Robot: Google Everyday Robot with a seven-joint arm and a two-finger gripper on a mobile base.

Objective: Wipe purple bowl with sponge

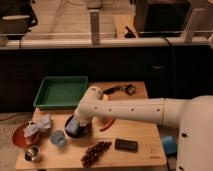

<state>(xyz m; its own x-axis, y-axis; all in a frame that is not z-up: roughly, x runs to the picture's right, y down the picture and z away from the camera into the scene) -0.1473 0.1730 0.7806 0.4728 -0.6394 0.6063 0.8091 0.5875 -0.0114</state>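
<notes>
Looking from the table's [145,137] left edge, I see a reddish plate [18,139] with a grey-blue cloth [40,124] bunched on it. A metal cup [33,153] stands at the front left corner and a green tray [60,92] at the back left, all clear of the job. Just right of a small blue cup [58,138] sits the purple bowl [85,132], left of centre. The gripper [76,124] is down inside it, over a pale blue patch I take for the sponge [73,128], likely pressed there for scrubbing; whether its grip is closed I cannot tell. The blue cup crowds the bowl's left, a red chili [108,125] its right. Grapes [96,151] and a black device [126,145] lie by the front edge, so strokes look safest kept within the rim.
</notes>
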